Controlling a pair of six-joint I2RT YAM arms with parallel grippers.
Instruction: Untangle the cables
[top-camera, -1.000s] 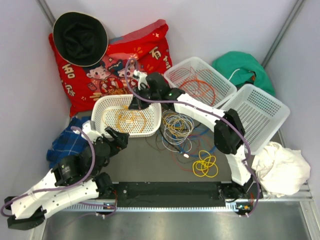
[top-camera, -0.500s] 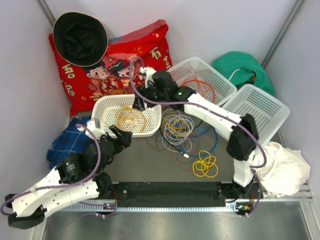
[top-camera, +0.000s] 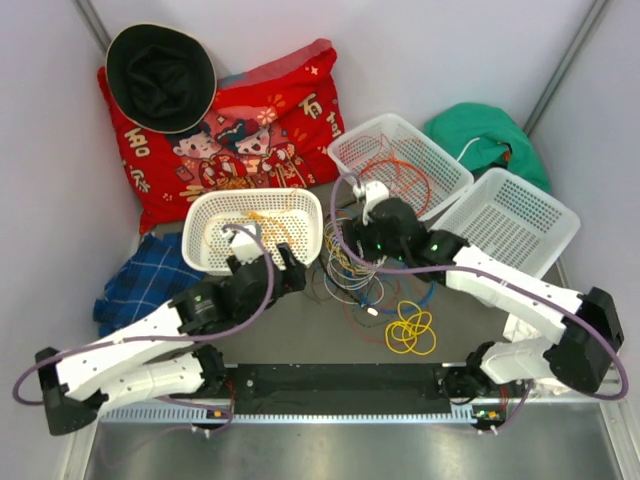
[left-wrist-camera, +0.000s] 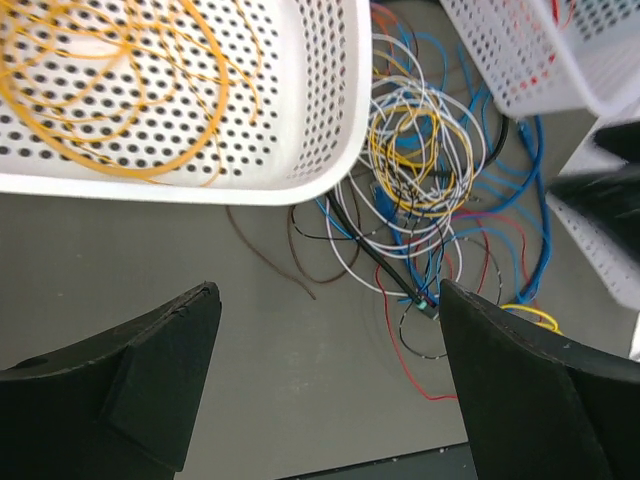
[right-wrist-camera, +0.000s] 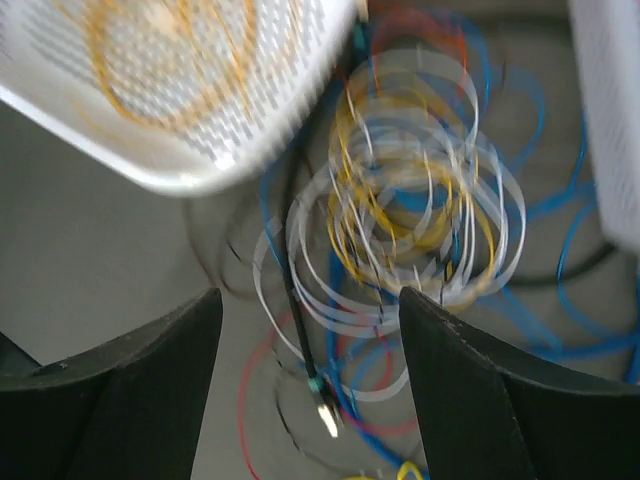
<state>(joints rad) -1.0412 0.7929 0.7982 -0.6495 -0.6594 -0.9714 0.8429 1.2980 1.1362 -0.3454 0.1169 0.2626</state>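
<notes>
Presently, cables (top-camera: 355, 262) tangled mid-table, touching the white basket (left-wrist-camera: 300, 120) at its corner, yellow coil (top-camera: 411, 330) apart nearer the front, left gripper (left-wrist-camera: 328, 295) spread wide, empty, over bare table (top-camera: 320, 325) beside the tangle, right gripper (right-wrist-camera: 310, 297) likewise wide, empty, above the tangle, white walls (top-camera: 450, 50) around.

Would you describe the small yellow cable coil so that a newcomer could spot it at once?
Start at the dark table, where a multicoloured tangle of cables lies in the middle. Nearer the front edge and slightly to the right sits the yellow coil: the only single-coloured bundle on the table itself, small and bright.
</notes>
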